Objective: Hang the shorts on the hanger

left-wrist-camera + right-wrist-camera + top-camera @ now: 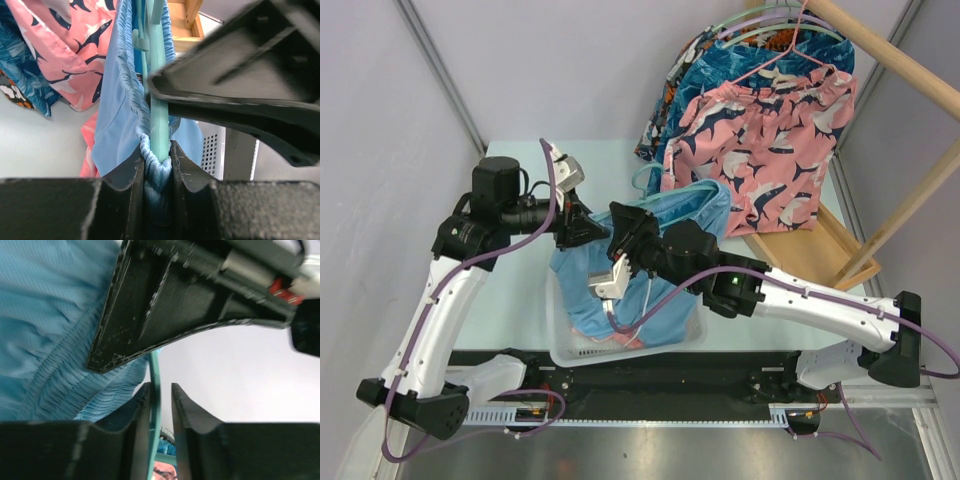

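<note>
Left pincer (pixel 157 150), above the basket (pixel 556 330), pinches the shorts (pixel 120 110) and the hanger (pixel 159 100) together; right pincer (pixel 161 390), also above the basket, straddles the hanger, jaws apart. Draping seems underway; next, close and spread the shorts.

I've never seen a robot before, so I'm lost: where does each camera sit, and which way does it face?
Top external: fixed above and behind, facing down at the table; shows the left arm and right arm.
Left wrist: on the left arm, facing along its own fingers, pinching the shorts and hanger.
Right wrist: on the right arm, facing along its own fingers, astride the hanger.
Shared: both wrist views show the shorts and hanger.
</note>
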Controlling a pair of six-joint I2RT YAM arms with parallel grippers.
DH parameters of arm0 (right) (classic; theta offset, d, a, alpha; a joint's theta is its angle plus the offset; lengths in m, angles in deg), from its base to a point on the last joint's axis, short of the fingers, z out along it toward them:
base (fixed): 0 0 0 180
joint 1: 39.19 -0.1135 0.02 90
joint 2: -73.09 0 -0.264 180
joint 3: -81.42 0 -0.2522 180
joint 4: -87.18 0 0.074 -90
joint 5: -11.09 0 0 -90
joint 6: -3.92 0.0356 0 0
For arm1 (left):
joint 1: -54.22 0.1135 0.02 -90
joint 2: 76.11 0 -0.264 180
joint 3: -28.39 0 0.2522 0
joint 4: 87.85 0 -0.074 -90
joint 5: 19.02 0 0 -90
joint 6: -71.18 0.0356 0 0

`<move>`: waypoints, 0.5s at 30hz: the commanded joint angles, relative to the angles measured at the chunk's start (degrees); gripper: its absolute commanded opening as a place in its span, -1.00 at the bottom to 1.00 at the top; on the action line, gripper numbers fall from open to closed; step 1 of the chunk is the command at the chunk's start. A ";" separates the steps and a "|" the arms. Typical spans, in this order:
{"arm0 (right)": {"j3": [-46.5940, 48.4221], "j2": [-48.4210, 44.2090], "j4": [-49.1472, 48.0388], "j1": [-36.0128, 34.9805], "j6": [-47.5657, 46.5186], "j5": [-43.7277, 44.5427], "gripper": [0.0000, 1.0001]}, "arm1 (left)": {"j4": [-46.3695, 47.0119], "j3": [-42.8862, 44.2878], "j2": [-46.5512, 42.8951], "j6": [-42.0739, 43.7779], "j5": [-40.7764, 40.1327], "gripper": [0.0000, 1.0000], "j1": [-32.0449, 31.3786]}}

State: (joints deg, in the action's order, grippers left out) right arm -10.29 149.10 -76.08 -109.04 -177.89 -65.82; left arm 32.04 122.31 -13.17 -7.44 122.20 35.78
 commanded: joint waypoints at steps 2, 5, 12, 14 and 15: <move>2.56 1.77 -5.00 1.81 -3.28 7.13 -0.81 | 3.81 -0.79 -3.43 -1.18 3.01 -1.00 -1.43; 2.56 1.78 -6.76 2.52 -3.46 7.22 -0.84 | 3.72 -1.23 -3.43 -1.27 3.27 -0.99 -1.43; 2.56 3.18 -12.20 2.78 -4.07 6.61 -0.64 | 5.65 -1.94 -2.82 -2.41 3.45 -1.00 -3.09; 2.56 3.27 -12.65 3.05 -4.78 5.91 -1.00 | 5.83 -1.76 -2.73 -2.67 3.36 -0.99 -3.62; 2.56 3.01 -12.91 3.13 -4.96 5.64 -1.00 | 6.00 -1.76 -2.64 -2.85 3.27 -0.99 -4.06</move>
State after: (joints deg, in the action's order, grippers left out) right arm -10.27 152.05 -80.23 -107.42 -180.65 -62.35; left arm 35.93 120.46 -14.40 -8.38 119.47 34.71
